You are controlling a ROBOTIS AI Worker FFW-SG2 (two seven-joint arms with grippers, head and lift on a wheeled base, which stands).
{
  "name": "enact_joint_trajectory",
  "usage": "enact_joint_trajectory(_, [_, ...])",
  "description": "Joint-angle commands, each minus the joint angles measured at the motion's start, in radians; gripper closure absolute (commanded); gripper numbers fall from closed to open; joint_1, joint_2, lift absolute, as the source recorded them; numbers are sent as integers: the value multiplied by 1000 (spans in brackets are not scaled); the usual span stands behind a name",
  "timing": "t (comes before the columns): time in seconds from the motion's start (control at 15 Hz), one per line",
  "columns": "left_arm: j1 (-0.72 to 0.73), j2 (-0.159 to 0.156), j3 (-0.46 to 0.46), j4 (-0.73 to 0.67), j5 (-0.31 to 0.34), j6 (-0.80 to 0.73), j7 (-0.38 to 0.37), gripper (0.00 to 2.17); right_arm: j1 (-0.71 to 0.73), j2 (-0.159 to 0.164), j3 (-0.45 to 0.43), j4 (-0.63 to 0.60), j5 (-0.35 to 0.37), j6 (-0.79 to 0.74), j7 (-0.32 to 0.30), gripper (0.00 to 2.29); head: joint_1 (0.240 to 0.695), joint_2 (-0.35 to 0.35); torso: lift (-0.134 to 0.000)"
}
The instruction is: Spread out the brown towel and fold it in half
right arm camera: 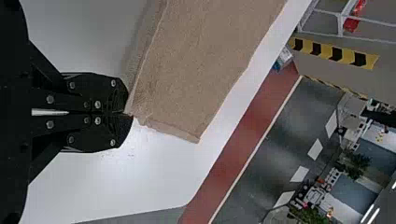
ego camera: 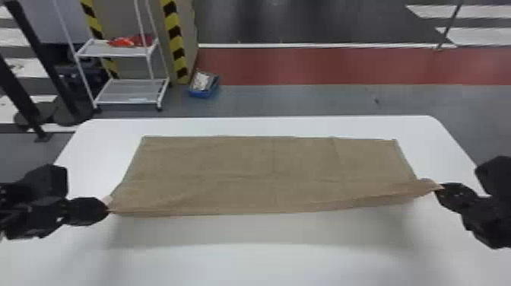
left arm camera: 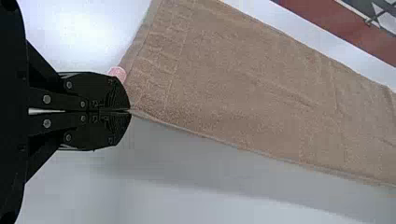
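Pinching the brown towel by near corners, in closed left gripper and right gripper, above the white table. Stretched between both, with far edge on the table.

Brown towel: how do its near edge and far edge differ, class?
The near edge is lifted, while the far edge lies on the white table. The left pincer and right pincer grip the near edge's ends; the far edge is ungripped. Both are brown.
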Motion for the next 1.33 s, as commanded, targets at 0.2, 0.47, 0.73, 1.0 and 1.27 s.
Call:
enact_joint_trajectory(0.2, [-174, 17, -111, 83, -33, 34, -13, 1369, -137, -12, 21, 60, 49, 196, 53, 1180, 695, -32, -123])
enact_joint_trajectory(0.47, [-318, 23, -197, 227, -40, 25, 7, 1369, -219, -4, 25, 93, 72, 276, 103, 1180, 695, -50, -123])
enact_joint_trajectory(0.73, [-389, 31, -224, 305, -40, 10, 30, 1369, -317, -5, 17, 144, 102, 377, 172, 1180, 695, -49, -123])
enact_joint_trajectory(1.0, [-404, 52, -223, 322, -34, -15, 26, 1369, -325, -16, -47, 121, 161, 328, 462, 1180, 695, -32, -123])
enact_joint_trajectory(1.27, [-389, 72, -221, 319, -28, -24, 17, 1369, -265, -67, -96, 67, 243, 276, 624, 1180, 695, -19, -123])
